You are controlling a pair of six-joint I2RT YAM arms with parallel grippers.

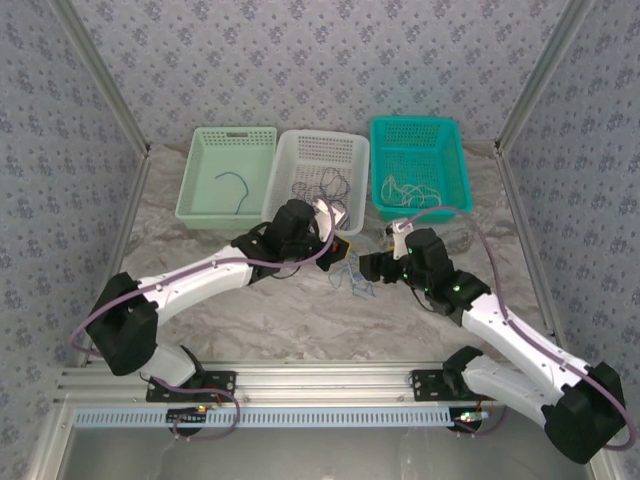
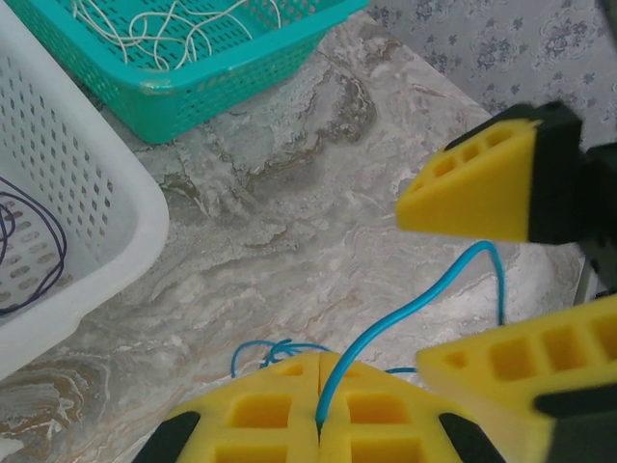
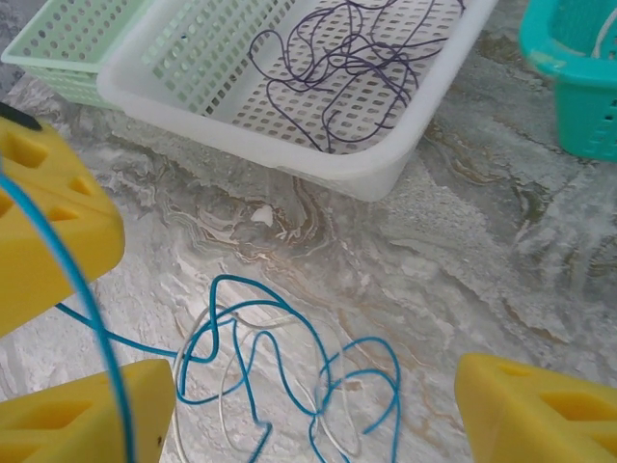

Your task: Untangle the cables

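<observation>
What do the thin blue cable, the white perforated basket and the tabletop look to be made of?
The thin blue cable: flexible wire, likely plastic-jacketed, smooth and slightly glossy; it lies in loose loops. The white perforated basket: moulded plastic, satin, by its rounded rim and even holes. The tabletop: marble-patterned, matt; stone or printed sheet, I cannot tell.

Back row: pale green perforated plastic basket point(image 1: 228, 150) upper left, white perforated plastic basket point(image 1: 322, 148) middle, teal perforated plastic basket point(image 1: 418, 135) right, side by side.
Inside them: single dark thin cable point(image 1: 241, 179); dark purple looping cables point(image 3: 347, 58); whitish looping cables point(image 2: 183, 24).
Frame centre: tangle of blue and whitish thin cables point(image 3: 280, 371) on the grey marbled tabletop point(image 3: 463, 270), before the white basket.
My pincers: left pincer point(image 2: 318, 386) at the tangle's left, right pincer point(image 3: 313, 410) at its right.
</observation>
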